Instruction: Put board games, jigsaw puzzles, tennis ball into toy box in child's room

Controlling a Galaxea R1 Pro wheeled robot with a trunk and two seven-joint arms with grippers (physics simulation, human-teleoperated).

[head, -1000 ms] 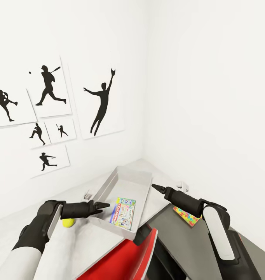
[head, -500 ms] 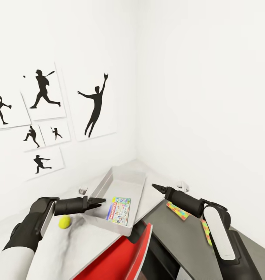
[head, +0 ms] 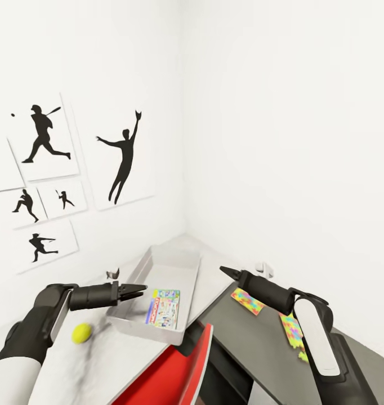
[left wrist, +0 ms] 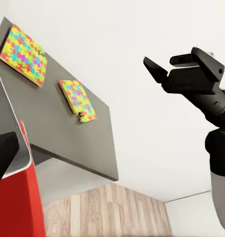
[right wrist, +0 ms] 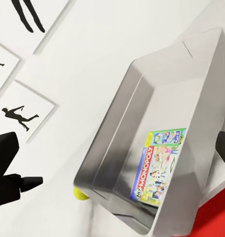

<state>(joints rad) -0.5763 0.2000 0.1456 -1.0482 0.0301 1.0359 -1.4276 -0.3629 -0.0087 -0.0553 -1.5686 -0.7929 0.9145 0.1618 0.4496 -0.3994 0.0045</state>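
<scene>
The light-grey toy box (head: 150, 333) stands on the table's light-grey top (head: 102, 365), in the corner of the child's room. A Monopoly board game (head: 163, 308) lies flat inside it, near the front end. The tennis ball (head: 81, 332) rests on the table left of the box, below my left forearm. My left gripper (head: 137, 290) hovers open over the box's left wall. My right gripper (head: 226, 271) hangs open right of the box, above the table. Both jigsaw puzzles (head: 247, 301) (head: 293, 332) lie on the dark-grey wing (head: 254, 351). The right wrist view looks down on the box (right wrist: 117, 143), game (right wrist: 159, 165) and ball (right wrist: 81, 194).
A red chair (head: 183, 365) is pushed against the table's front, just below the toy box. White walls meet right behind the table, with black baseball silhouette prints (head: 121, 160) on the left one. Wood-plank floor (left wrist: 107, 212) shows beneath the dark wing.
The head view has swung to the right, so the prints and toy box sit further left and the second jigsaw puzzle has come into sight. Both arms keep about the same pose.
</scene>
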